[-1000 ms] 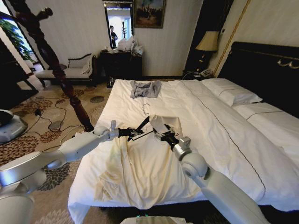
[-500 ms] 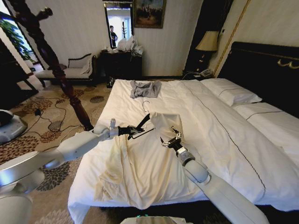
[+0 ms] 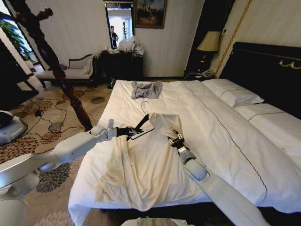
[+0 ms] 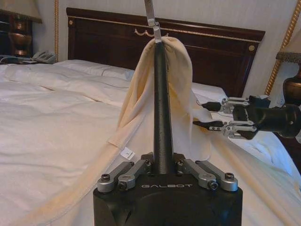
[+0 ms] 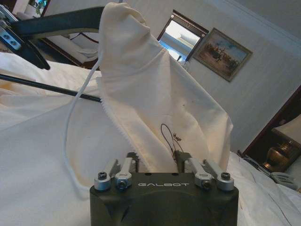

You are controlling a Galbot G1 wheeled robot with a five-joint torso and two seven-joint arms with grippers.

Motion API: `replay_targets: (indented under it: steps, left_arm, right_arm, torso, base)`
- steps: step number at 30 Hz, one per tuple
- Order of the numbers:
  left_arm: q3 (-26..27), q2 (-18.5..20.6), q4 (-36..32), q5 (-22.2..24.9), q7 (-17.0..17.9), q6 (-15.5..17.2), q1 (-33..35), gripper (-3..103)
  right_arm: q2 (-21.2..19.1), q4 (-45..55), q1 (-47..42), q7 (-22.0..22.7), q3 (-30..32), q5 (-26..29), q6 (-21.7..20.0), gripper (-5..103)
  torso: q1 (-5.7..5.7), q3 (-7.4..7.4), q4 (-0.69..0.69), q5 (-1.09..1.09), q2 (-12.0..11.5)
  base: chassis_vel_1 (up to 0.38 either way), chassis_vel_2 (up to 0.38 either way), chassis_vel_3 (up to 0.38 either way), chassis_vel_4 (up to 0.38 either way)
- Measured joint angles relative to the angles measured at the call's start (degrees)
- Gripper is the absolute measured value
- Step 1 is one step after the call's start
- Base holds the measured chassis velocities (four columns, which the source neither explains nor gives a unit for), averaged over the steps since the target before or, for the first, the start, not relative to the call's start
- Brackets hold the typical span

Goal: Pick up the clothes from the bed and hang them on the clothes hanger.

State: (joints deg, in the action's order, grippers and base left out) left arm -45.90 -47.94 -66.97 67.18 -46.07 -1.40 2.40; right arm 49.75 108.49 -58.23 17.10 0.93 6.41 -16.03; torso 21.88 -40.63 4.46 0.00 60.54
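Two grippers work above the near part of the bed [image 3: 221, 127], whose white duvet carries the clothes [image 3: 141, 165], a cream garment spread toward the foot edge. The left gripper [image 3: 133, 132] has its jaws clamped on one dark arm of the clothes hanger [image 3: 141, 124], raised over the bedding with its silver hook uppermost. One shoulder of the garment is draped over the hanger's far end. The right gripper [image 3: 173, 137] sits against that raised cloth; in the left wrist view its fingers [image 4: 210, 125] stand parted, their tips just at the fabric's edge, gripping nothing. A small grey garment [image 3: 146, 89] lies farther up the bed.
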Motion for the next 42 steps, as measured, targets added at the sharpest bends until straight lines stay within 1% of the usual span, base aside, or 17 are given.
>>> replay_targets:
  steps: [1,2,4,6,7,8,10,11,12,14,16,17,21,29,32,38,42]
  left_arm:
    - [0.0,0.0,0.0,0.0,0.0,0.0,0.0,18]
    - [0.0,0.0,0.0,0.0,0.0,0.0,0.0,18]
    - [0.0,-0.1,0.0,0.0,0.0,0.0,-0.1,18]
    - [0.0,-0.2,0.1,0.0,0.0,0.0,-0.1,18]
    - [-0.1,-0.3,0.1,0.1,0.0,0.1,-0.2,18]
    - [-0.1,-0.3,0.1,0.1,0.0,0.1,-0.2,18]
    - [-0.3,-0.5,-0.1,0.1,0.2,0.2,-0.2,18]
    - [-0.3,-0.7,-0.2,0.1,0.3,0.3,-0.2,18]
    - [-0.3,-0.7,-0.2,0.1,0.3,0.3,-0.2,18]
    - [-0.4,-1.0,-0.2,0.1,0.6,0.4,-0.2,18]
    - [-0.6,-1.7,0.0,0.2,0.7,0.4,-0.5,18]
    - [-0.6,-1.7,0.0,0.2,0.7,0.4,-0.5,18]
    - [-1.1,-3.3,1.2,0.4,0.9,0.5,-1.8,18]
    - [-1.4,-4.8,2.9,1.3,0.9,0.5,-3.3,18]
    - [-1.5,-4.9,2.9,1.4,0.9,0.5,-3.4,18]
    - [-1.4,-4.9,2.6,1.8,1.1,0.5,-3.6,18]
    - [-1.1,-4.3,1.8,2.2,1.6,0.5,-3.8,18]
  right_arm:
    - [0.0,-0.1,0.2,0.1,-0.2,0.0,0.3,37]
    - [0.0,-0.1,0.2,0.1,-0.2,0.0,0.3,37]
    - [0.1,-0.6,0.7,0.5,-0.6,-0.5,2.0,26]
    - [0.2,-0.7,0.8,0.8,-0.8,-0.5,2.5,26]
    - [0.2,-0.6,1.1,1.3,-1.0,0.1,2.9,15]
    - [0.2,-0.2,1.2,1.5,-1.2,0.6,2.9,15]
    - [0.1,1.4,1.6,1.8,-1.6,2.7,3.0,4]
    - [0.1,2.8,1.9,2.0,-1.9,4.5,2.6,2]
    - [0.1,2.8,1.9,2.0,-1.9,4.5,2.6,2]
    - [0.0,5.7,2.4,2.6,-2.5,8.7,1.3,1]
    - [0.1,9.6,3.6,3.8,-3.8,14.7,-0.5,1]
    - [0.1,9.6,3.6,3.8,-3.8,14.7,-0.5,1]
    - [0.1,15.2,6.3,4.5,-6.4,22.4,-3.0,1]
    - [0.6,18.5,7.3,4.4,-7.7,25.7,-4.3,1]
    - [1.0,18.3,7.7,4.4,-8.3,25.8,-4.4,1]
    - [3.0,17.6,8.6,4.9,-10.9,27.5,-4.3,1]
    - [5.3,15.2,10.3,6.1,-13.0,28.0,-4.3,1]
  torso:
    - [0.0,0.0,0.0,0.0,0.0]
    - [0.0,0.0,0.0,0.0,0.0]
    - [0.0,0.0,0.0,0.0,0.0]
    - [0.0,0.0,-0.01,0.0,0.0]
    - [0.0,0.0,-0.01,0.0,0.0]
    - [0.0,0.0,0.0,0.0,0.0]
    - [0.0,0.0,0.0,0.0,0.0]
    - [0.0,0.0,-0.01,0.0,0.0]
    - [0.0,0.0,-0.01,0.0,0.0]
    - [0.0,0.0,-0.01,0.0,0.0]
    - [0.0,0.0,-0.01,-0.01,0.0]
    - [0.0,0.0,-0.01,-0.01,0.0]
    - [0.0,0.0,-0.01,-0.01,0.0]
    - [0.0,0.0,0.0,0.0,0.0]
    - [0.0,0.0,0.0,0.0,0.0]
    - [0.0,0.0,0.0,0.0,0.0]
    - [-0.01,0.0,-0.01,0.0,0.0]
  base:
    - [0.0,0.0,0.0,0.0]
    - [0.0,0.0,0.0,0.0]
    - [0.0,0.0,0.0,0.0]
    - [0.0,0.0,0.0,0.0]
    - [0.0,0.0,0.0,0.0]
    - [0.0,0.0,0.0,0.0]
    - [0.0,0.0,0.0,0.0]
    - [0.0,0.0,0.0,0.0]
    - [0.0,0.0,0.0,0.0]
    - [0.0,0.0,0.0,0.0]
    - [0.0,0.0,0.0,0.0]
    - [0.0,0.0,0.0,0.0]
    - [0.0,0.0,0.0,0.0]
    - [0.0,0.0,0.0,0.0]
    - [0.0,0.0,0.0,0.0]
    - [0.0,0.0,0.0,0.0]
    - [0.0,0.0,0.0,0.0]
